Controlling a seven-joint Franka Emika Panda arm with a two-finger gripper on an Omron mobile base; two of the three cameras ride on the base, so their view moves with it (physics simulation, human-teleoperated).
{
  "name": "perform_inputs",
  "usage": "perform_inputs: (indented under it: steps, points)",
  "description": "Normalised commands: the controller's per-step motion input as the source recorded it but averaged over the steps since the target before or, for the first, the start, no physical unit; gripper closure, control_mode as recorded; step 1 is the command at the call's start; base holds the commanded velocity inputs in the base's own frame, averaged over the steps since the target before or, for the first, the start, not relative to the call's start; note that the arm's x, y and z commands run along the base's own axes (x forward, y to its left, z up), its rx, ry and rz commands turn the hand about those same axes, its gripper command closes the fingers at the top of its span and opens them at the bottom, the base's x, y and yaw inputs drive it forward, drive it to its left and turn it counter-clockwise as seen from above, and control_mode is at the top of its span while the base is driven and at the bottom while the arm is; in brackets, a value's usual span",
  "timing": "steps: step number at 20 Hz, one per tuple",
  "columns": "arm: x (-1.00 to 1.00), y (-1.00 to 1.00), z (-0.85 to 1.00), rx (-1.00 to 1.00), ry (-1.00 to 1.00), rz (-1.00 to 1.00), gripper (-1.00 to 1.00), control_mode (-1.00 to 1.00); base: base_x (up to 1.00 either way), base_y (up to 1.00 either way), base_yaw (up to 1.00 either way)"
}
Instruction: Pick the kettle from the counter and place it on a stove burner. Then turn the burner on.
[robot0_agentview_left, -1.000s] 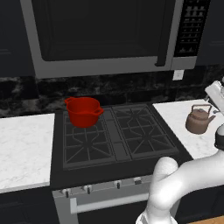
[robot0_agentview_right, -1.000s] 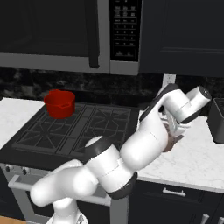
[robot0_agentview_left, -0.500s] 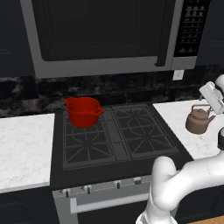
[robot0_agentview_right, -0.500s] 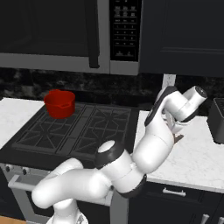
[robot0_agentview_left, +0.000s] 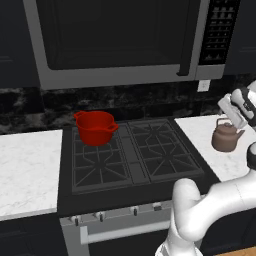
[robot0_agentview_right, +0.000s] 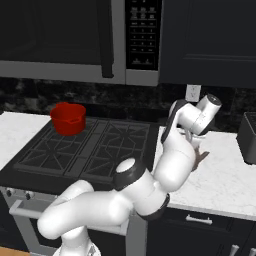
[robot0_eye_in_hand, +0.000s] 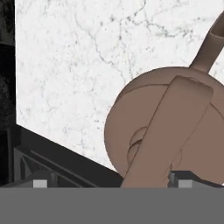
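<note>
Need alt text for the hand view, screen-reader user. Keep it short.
Looking straight down on a copper-brown kettle that sits on the white marble counter, with its broad arched handle running up the middle of the picture and its spout pointing to the upper right. The black edge of the cooktop crosses the lower left corner.

Kettle (robot0_eye_in_hand: 175, 127) cut off at right edge; handle crosses its body.

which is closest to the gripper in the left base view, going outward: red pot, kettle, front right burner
1. kettle, on the right counter, just below the gripper.
2. front right burner, on the stove's near right.
3. red pot, on the back left burner, farthest.
</note>
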Motion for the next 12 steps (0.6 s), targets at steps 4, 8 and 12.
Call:
perform_inputs:
  steps: [4, 8, 12]
  points:
    - [0.23, 0.06, -0.19, -0.03, 0.0, -0.05, -1.0, -1.0, 0.0, 0.0, 0.0]
    - [0.0, 0.0, 0.0, 0.0, 0.0, 0.0, 1.0, -1.0, 0.0, 0.0, 0.0]
    - [-0.02, 0.0, 0.0, 0.0, 0.0, 0.0, 1.0, -1.0, 0.0, 0.0, 0.0]
